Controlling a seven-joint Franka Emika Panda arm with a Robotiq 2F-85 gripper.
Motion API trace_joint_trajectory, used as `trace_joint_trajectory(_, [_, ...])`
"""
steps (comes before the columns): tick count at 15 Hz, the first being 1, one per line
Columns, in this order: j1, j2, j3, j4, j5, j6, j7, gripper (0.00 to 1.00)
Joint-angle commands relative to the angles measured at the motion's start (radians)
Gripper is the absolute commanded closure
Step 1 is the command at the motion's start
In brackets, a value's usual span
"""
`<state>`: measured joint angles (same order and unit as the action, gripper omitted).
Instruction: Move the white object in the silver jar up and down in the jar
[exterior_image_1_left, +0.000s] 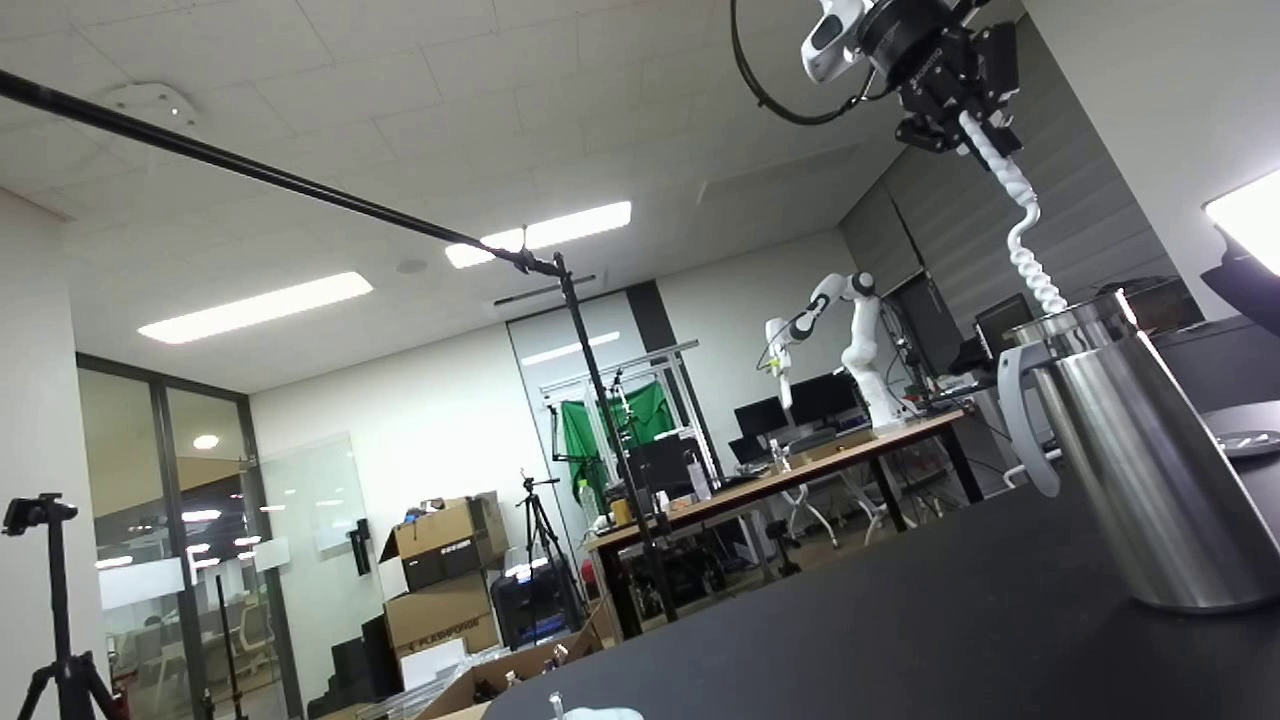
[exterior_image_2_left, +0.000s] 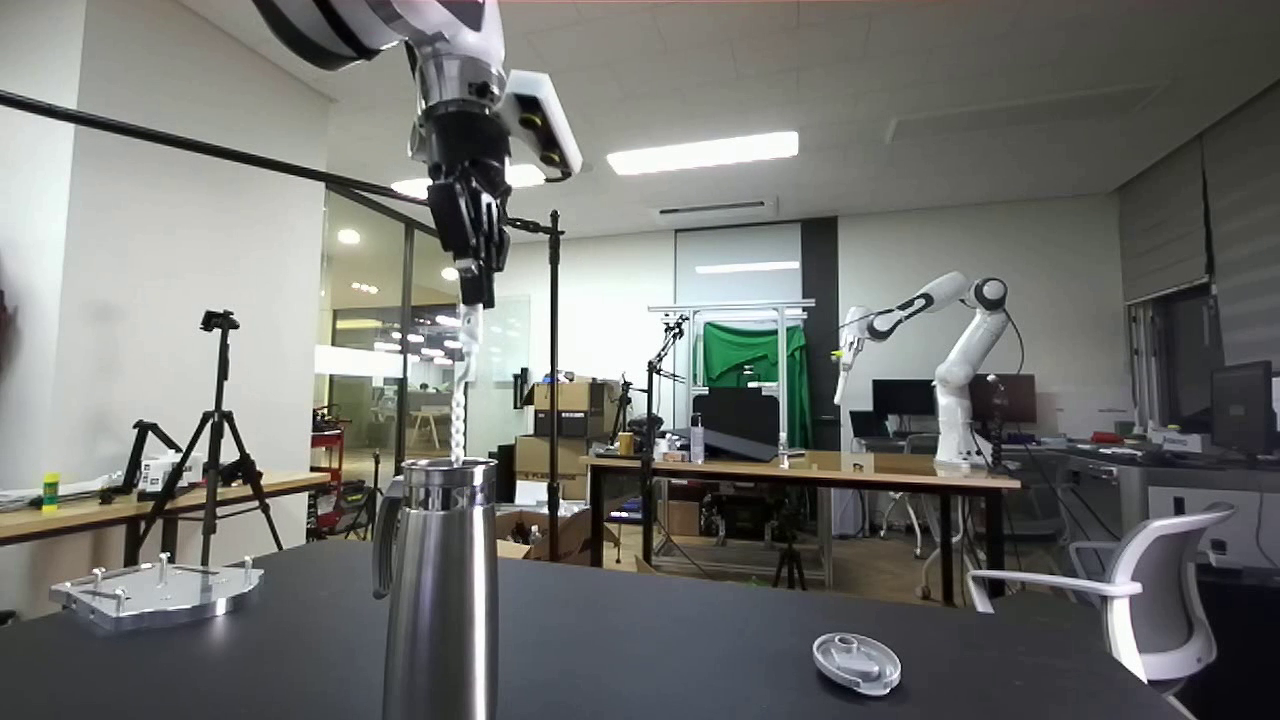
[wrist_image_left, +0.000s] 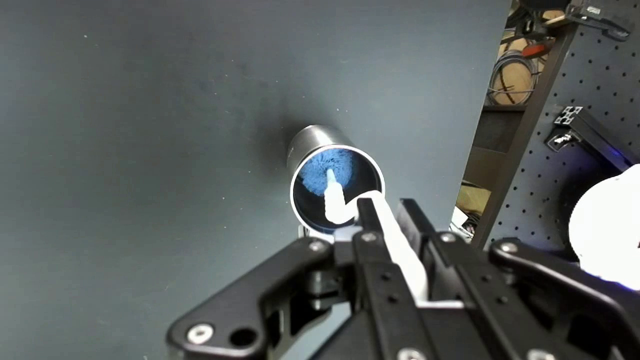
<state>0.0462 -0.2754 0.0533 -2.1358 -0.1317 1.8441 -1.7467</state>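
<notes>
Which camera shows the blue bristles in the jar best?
The wrist view: it looks into the silver jar, onto the blue bristles. In both exterior views the jar hides them; only the white handle shows.

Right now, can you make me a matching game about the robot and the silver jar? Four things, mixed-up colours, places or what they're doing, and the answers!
1. Gripper
2. Bristles
3. Silver jar
4. Cloth

A. Blue, down inside the jar
B. Green
C. Closed on the white handle
D. Standing on the black table

Pairs: 1-C, 2-A, 3-D, 4-B
</notes>
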Motion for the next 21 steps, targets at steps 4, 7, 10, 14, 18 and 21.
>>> trace_joint_trajectory(4, [0.023, -0.066, -0.012, -0.010, -0.025, 0.018, 0.059, 0.96])
trace_joint_trajectory(7, [0.016, -0.011, -0.002, -0.063, -0.065, 0.057, 0.118, 0.96])
trace_joint_trajectory(10, [0.014, 0.067, 0.002, -0.094, -0.098, 0.063, 0.185, 0.96])
trace_joint_trajectory(14, [0.024, 0.090, 0.004, -0.047, -0.089, 0.011, 0.188, 0.96])
trace_joint_trajectory(18, [0.045, -0.002, 0.011, 0.007, -0.091, -0.054, 0.161, 0.96])
trace_joint_trajectory(21, [0.054, -0.043, -0.003, 0.037, -0.081, -0.076, 0.152, 0.96])
